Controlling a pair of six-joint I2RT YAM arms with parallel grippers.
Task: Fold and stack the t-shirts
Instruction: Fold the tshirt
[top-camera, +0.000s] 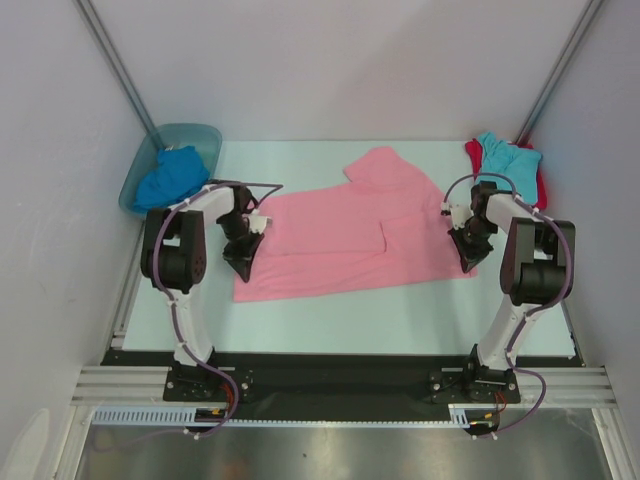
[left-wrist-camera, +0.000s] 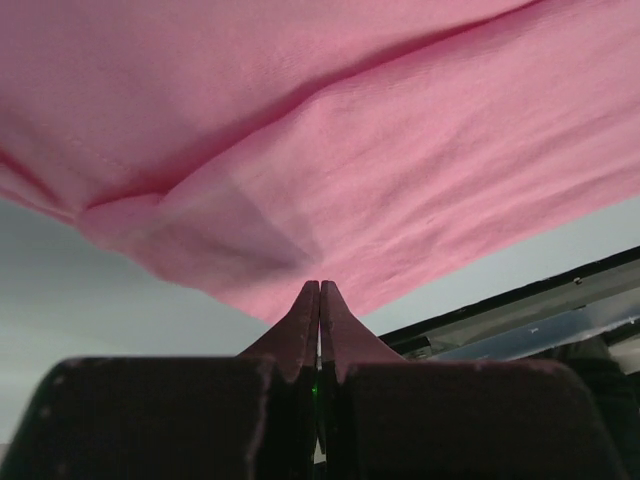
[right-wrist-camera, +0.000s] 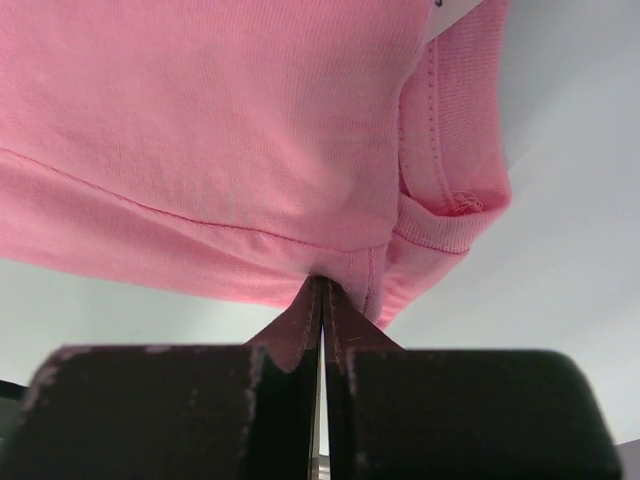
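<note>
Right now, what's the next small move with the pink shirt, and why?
Probably move the left fingers to the near left corner and grasp it: only the right fingers are shut on the pink shirt, which lies spread on the table.

We look into a robotics lab test cell: plain white panels (top-camera: 330, 70) wall in a pale table (top-camera: 340, 310), metal struts (top-camera: 115, 65) brace the corners, and the left arm (top-camera: 180, 260) and right arm (top-camera: 530, 265) stand mounted along an aluminium rail (top-camera: 110, 383) at its near edge.
</note>
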